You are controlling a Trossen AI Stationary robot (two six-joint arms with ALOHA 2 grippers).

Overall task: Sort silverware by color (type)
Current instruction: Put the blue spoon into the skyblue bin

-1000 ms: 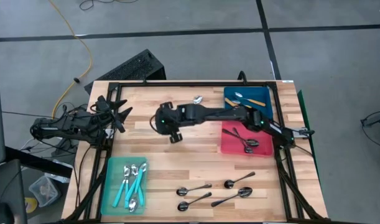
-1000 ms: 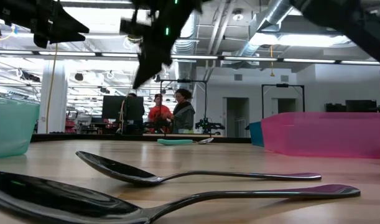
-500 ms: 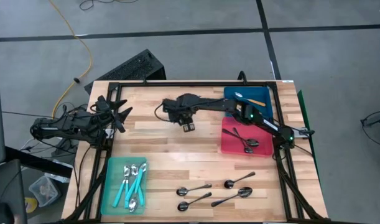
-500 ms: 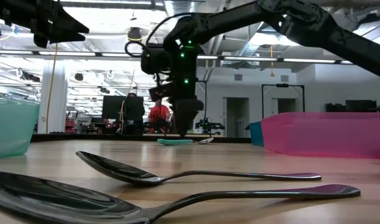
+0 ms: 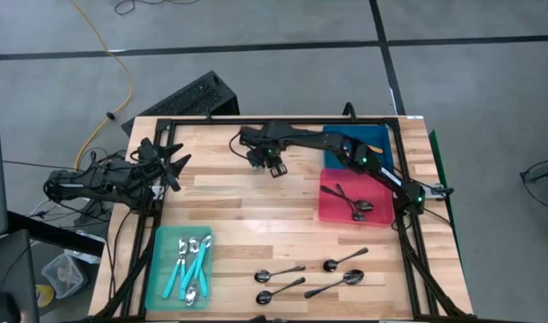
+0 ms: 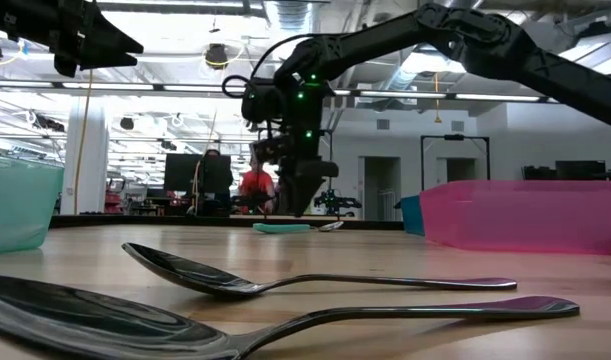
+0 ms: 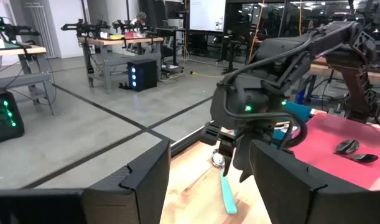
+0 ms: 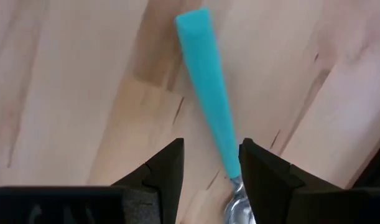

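A teal-handled spoon [image 8: 207,87] lies flat on the wood near the table's far edge, its metal bowl [image 7: 219,160] toward the far side. My right gripper [image 8: 211,155] hangs just above it, open and pointing down. Its fingers stand either side of the handle near the bowl, and in the low view my right gripper [image 6: 303,205] is clear of the table. The arm hides the spoon from above. My left gripper [image 5: 172,166] waits open and level at the table's left edge. Several dark spoons [image 5: 309,274] lie near the front edge.
A teal tray [image 5: 166,242] at the near left holds teal-handled spoons. A pink tray [image 5: 332,211] at the right holds dark spoons. A blue tray [image 5: 381,152] behind it holds an orange-handled spoon. Bare wood lies in the table's middle.
My right gripper has swung from the table's middle toward the far edge and a little to the right. It has come down and tipped to point steeply down over the teal spoon. Nothing on the table has moved.
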